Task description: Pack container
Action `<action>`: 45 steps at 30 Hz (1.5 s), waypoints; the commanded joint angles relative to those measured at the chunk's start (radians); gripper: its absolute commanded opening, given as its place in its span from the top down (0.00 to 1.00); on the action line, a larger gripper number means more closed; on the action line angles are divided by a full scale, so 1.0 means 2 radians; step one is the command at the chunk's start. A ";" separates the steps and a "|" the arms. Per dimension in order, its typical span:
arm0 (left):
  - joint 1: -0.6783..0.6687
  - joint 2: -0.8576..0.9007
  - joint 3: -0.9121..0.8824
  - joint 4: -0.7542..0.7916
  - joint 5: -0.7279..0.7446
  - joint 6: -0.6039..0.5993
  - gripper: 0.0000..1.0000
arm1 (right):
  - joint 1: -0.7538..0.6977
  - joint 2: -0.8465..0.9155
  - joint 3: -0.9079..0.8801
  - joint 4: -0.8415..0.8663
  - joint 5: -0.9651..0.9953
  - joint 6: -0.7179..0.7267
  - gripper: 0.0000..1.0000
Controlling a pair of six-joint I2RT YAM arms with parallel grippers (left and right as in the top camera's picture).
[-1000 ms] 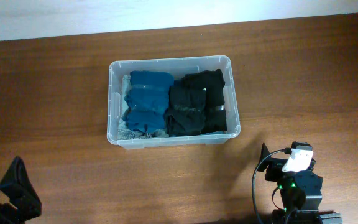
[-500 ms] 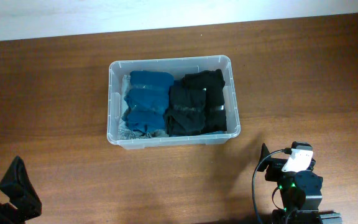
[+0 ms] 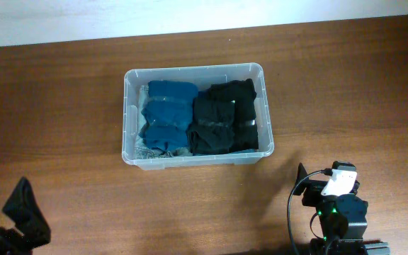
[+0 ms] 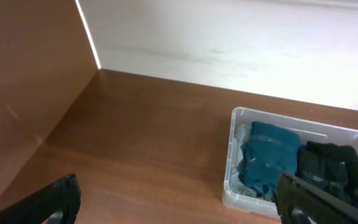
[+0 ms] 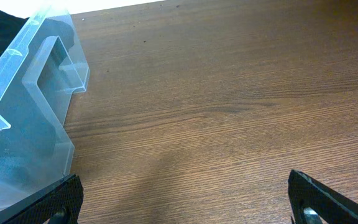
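The container is a clear plastic bin standing at the middle of the wooden table. Folded blue clothes fill its left half and folded black clothes its right half. My left gripper hangs at the front left corner, far from the bin, open and empty; its wrist view has the container ahead to the right, between wide-spread fingers. Just right of the bin's front corner, near the front edge, my right gripper is open with nothing in it. The container's end wall and handle fill the left of the right wrist view.
Bare brown table lies all round the bin. A white strip runs along the far edge of the table. In the left wrist view a brown wooden panel rises at the left side.
My left gripper has barely moved. The right arm and the bin have not moved.
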 commanded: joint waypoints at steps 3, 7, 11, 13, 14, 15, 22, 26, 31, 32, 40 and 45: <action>0.051 -0.002 -0.053 0.045 0.057 -0.003 0.00 | -0.004 -0.006 -0.004 0.001 -0.003 -0.002 0.02; 0.089 -0.018 -0.127 0.145 0.116 0.048 0.00 | -0.004 -0.006 -0.004 0.001 -0.003 -0.002 0.02; 0.114 -0.043 -0.221 0.231 0.149 0.054 0.00 | -0.004 -0.006 -0.004 0.001 -0.003 -0.002 0.01; 0.120 -0.056 -0.264 0.254 0.163 0.054 0.00 | -0.004 -0.006 -0.004 0.001 -0.003 -0.002 0.02; 0.122 -0.064 -0.288 0.268 0.170 0.054 0.00 | -0.004 -0.006 -0.004 0.001 -0.003 -0.002 0.02; 0.124 -0.074 -0.312 0.284 0.173 0.054 0.00 | -0.004 -0.006 -0.004 0.001 -0.003 -0.002 0.02; 0.129 -0.146 -0.471 0.402 0.175 0.054 0.00 | -0.004 -0.006 -0.004 0.001 -0.003 -0.002 0.02; 0.137 -0.197 -0.555 0.457 0.183 0.054 0.00 | -0.004 -0.006 -0.004 0.001 -0.003 -0.002 0.02; 0.161 -0.265 -0.654 0.504 0.211 0.054 0.00 | -0.004 -0.006 -0.004 0.001 -0.003 -0.002 0.02; 0.166 -0.276 -0.670 0.511 0.216 0.054 0.00 | -0.004 -0.006 -0.004 0.001 -0.003 -0.002 0.02; 0.177 -0.360 -0.784 0.543 0.221 0.054 0.00 | -0.004 -0.006 -0.004 0.001 -0.003 -0.002 0.02; 0.177 -0.404 -0.833 0.551 0.225 0.054 0.00 | -0.004 -0.006 -0.004 0.001 -0.003 -0.002 0.02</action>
